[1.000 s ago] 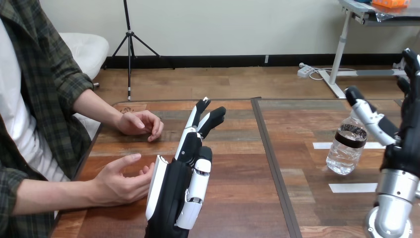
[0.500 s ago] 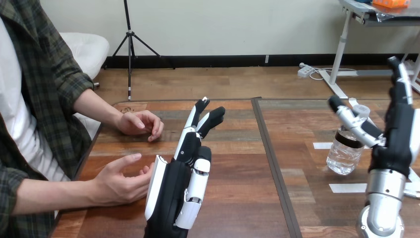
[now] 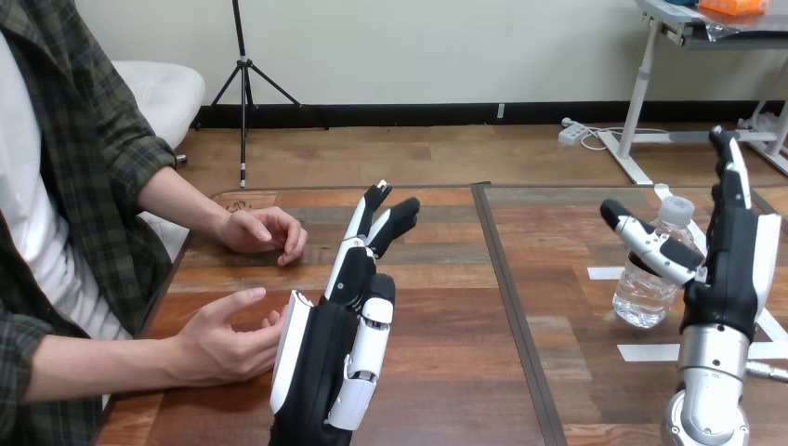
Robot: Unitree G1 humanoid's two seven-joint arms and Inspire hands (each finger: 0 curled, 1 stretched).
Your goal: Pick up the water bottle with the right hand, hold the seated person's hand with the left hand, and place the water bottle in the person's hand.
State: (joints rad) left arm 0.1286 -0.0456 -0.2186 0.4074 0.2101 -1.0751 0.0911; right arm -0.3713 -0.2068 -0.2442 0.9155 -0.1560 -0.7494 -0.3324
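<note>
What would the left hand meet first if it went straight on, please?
Likely nothing: the left hand points over bare table toward its far edge, passing right of the person's farther hand.

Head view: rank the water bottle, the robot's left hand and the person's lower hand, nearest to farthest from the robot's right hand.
1. Water bottle, just left of the right hand, by its thumb.
2. Left hand, mid-table.
3. Person's lower hand, far left.

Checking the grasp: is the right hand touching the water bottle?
Cannot tell. In the head view the thumb of the right hand crosses in front of the water bottle; neither contact nor gap shows plainly.
</note>
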